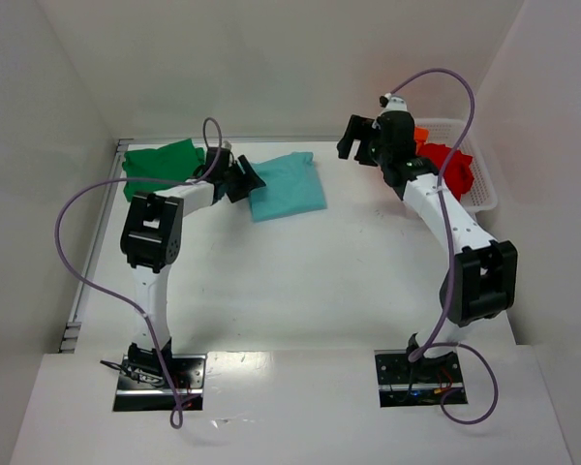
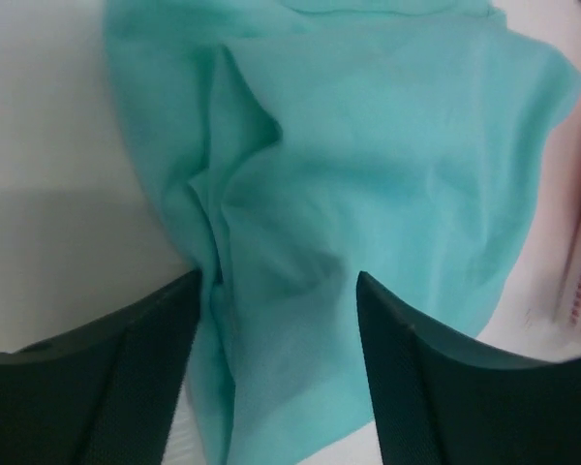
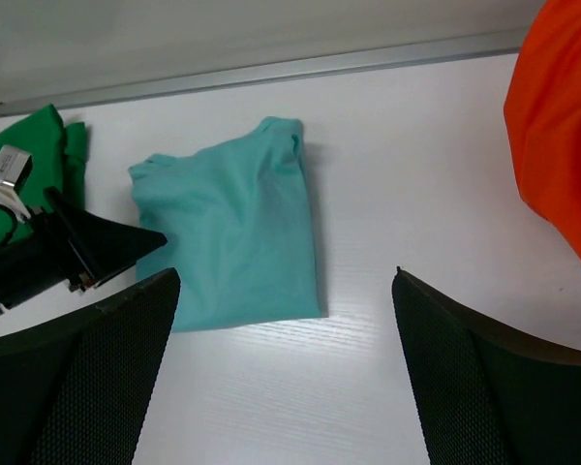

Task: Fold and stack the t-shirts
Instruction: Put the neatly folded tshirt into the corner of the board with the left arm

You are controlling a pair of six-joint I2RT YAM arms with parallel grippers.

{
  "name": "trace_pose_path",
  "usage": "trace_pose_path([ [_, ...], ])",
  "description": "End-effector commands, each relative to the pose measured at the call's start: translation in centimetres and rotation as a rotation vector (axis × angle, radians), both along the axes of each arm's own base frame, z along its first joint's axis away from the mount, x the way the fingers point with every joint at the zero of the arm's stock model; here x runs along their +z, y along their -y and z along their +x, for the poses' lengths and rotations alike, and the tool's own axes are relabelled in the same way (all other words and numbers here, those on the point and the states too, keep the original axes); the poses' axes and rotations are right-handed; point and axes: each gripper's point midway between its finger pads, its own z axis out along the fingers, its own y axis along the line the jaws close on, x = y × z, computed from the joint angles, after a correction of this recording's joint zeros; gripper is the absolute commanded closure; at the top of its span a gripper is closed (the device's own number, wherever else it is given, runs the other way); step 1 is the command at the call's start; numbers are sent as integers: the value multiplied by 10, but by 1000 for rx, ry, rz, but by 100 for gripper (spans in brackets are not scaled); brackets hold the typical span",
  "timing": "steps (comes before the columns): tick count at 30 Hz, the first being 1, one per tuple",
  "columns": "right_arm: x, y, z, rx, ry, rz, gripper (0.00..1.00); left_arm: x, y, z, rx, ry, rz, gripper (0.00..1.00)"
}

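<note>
A folded light teal t-shirt (image 1: pixel 289 186) lies flat at the back centre of the table. My left gripper (image 1: pixel 244 180) is at its left edge, open. In the left wrist view the teal t-shirt (image 2: pixel 368 165) fills the frame, and a rumpled fold of it lies between the two dark fingers (image 2: pixel 126 368). A dark green t-shirt (image 1: pixel 163 163) lies folded at the back left. My right gripper (image 1: pixel 358 143) hangs open above bare table to the right of the teal t-shirt (image 3: pixel 232 232), with nothing between its fingers. The red t-shirt (image 1: pixel 452 167) and orange t-shirt (image 1: pixel 421 134) lie in the basket.
The white mesh basket (image 1: pixel 484 192) stands at the back right against the side wall. White walls enclose the table on three sides, with a metal strip along the back edge (image 3: pixel 271 70). The orange cloth (image 3: pixel 562 126) is close to the right gripper's right side.
</note>
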Motion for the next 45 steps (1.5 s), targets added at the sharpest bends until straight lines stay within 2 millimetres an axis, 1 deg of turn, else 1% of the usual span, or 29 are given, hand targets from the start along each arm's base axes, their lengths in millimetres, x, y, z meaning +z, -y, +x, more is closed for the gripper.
trace_pose_path([
  [1,45,10,-18,-24,106,-16,4,-53,-17,-32,171,-177,92,29],
  [4,47,18,-25,-42,106,-19,4,-54,-20,-31,206,-190,92,40],
  [5,55,19,-28,-42,123,-15,4,-59,-22,-31,213,-201,102,48],
  [7,56,24,-33,-52,121,-16,4,-60,-20,-26,213,-211,105,56],
  [9,66,26,-41,-52,139,-11,4,-62,-19,-26,198,-219,143,68],
  [10,72,25,-45,-42,153,-4,4,-62,-16,-22,199,-215,154,80],
  [11,83,27,-53,-42,174,1,4,-59,-18,-19,189,-196,175,86],
  [14,98,32,-67,-53,197,4,4,-61,-24,-18,174,-200,201,100],
  [15,112,34,-76,-54,231,13,4,-50,-26,-8,166,-170,193,100],
  [16,112,36,-80,-54,227,12,4,-46,-25,-6,146,-162,199,100],
  [18,118,38,-92,-54,247,17,4,-38,-45,3,125,-133,247,100],
  [19,115,39,-96,-56,235,23,4,-19,-49,16,114,-92,250,100],
  [20,110,39,-98,-56,222,20,4,-9,-57,23,106,-72,269,100],
  [21,107,40,-99,-56,208,16,3,-1,-74,25,93,-76,308,100],
  [22,104,39,-104,-50,197,25,3,4,-83,31,90,-66,325,100],
  [23,104,40,-110,-49,190,23,3,28,-90,44,91,-17,325,100],
  [24,100,41,-113,-49,179,21,3,27,-107,45,105,-37,340,100],
  [27,105,44,-125,-49,185,22,3,53,-133,58,123,9,377,100],
  [28,104,46,-127,-61,187,19,3,57,-146,59,128,13,393,100],
  [29,103,47,-131,-61,180,17,3,67,-154,62,143,35,407,100],
  [30,104,51,-136,-74,176,12,3,70,-160,62,145,36,415,100],
  [31,104,51,-136,-74,176,12,3,81,-173,66,169,50,415,100],
  [34,102,55,-143,-80,170,-3,3,102,-193,71,202,85,424,100],
  [35,99,55,-144,-80,160,-6,3,106,-205,72,217,91,416,100],
  [41,94,53,-147,-74,148,5,3,141,-234,69,268,143,393,100],
  [42,94,53,-147,-74,148,5,3,138,-245,67,291,128,386,100],
  [43,94,52,-147,-65,148,7,3,147,-248,63,306,137,368,100],
  [44,94,52,-147,-65,148,7,3,142,-253,60,320,122,362,100],
  [45,94,52,-147,-65,148,7,3,145,-263,59,331,138,353,100],
])
